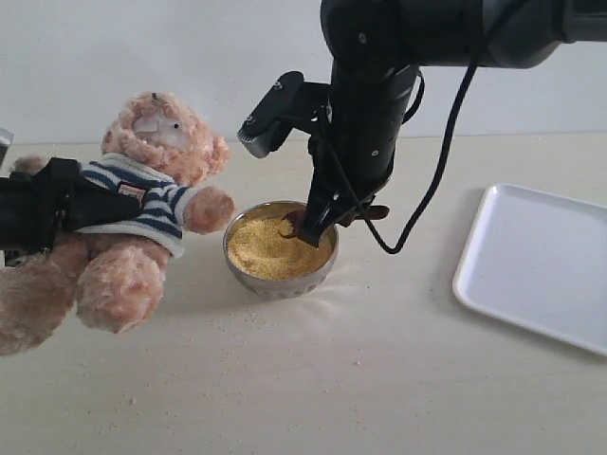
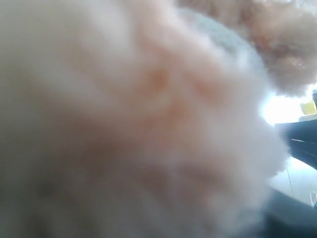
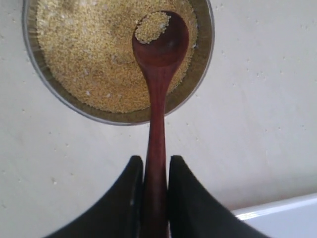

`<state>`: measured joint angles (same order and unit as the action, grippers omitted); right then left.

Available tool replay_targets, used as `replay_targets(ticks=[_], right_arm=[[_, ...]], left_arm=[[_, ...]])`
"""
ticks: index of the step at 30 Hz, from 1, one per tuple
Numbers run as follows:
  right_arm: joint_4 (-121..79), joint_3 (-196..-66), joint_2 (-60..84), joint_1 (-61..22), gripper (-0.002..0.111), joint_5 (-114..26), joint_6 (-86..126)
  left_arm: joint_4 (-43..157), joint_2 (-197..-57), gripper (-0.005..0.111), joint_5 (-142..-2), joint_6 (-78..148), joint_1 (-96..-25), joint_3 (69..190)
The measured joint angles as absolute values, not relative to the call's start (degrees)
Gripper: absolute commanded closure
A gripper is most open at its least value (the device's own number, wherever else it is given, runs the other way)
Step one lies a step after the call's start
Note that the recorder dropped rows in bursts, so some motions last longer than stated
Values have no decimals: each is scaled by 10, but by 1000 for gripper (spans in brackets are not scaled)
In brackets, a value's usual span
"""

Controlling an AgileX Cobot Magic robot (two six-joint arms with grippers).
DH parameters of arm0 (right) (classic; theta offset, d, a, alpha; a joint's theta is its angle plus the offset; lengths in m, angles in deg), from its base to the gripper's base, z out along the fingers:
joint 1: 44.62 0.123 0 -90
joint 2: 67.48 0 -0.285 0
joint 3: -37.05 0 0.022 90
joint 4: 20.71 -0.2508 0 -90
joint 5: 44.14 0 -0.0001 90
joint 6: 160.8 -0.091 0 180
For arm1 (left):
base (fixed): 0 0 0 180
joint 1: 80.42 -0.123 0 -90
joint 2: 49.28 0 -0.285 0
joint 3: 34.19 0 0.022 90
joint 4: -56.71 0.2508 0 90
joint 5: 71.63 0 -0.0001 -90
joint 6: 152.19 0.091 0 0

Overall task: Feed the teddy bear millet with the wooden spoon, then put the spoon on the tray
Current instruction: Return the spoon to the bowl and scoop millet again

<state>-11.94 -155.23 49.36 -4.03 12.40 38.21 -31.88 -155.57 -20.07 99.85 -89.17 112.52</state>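
The teddy bear (image 1: 152,180) in its striped shirt leans back at the left, and my left gripper (image 1: 57,204) is shut around its torso. Blurred bear fur (image 2: 148,124) fills the left wrist view, hiding the jaws. My right gripper (image 3: 155,166) is shut on the handle of the wooden spoon (image 3: 159,74). The spoon's bowl holds a small heap of grains just above the millet (image 3: 94,59) in the metal bowl (image 3: 205,49). In the exterior view the right gripper (image 1: 318,223) dips the spoon (image 1: 296,226) into the bowl (image 1: 285,284), right of the bear's paw.
The white tray (image 1: 541,265) lies at the right edge of the table, and its corner (image 3: 287,218) shows in the right wrist view. Stray millet grains speckle the tabletop around the bowl. The right arm's black cable hangs beside the bowl.
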Motion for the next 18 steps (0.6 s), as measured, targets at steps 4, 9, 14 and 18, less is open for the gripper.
replay_targets(ticks=[4,9,14,18], right_arm=[[-137,-1552,483,-40,109,105,381],[-139,-1553,491,-40,109,151,380],[-131,-1553,492,-40,109,159,376],[-127,-1553,491,-40,109,158,364]], left_arm=[[-321,-1556,102,-203,1000,-892,1125],[-321,-1556,102,-203,1002,-892,1125],[-320,-1556,102,-203,1003,-892,1125],[-320,-1556,102,-203,1003,-892,1125]])
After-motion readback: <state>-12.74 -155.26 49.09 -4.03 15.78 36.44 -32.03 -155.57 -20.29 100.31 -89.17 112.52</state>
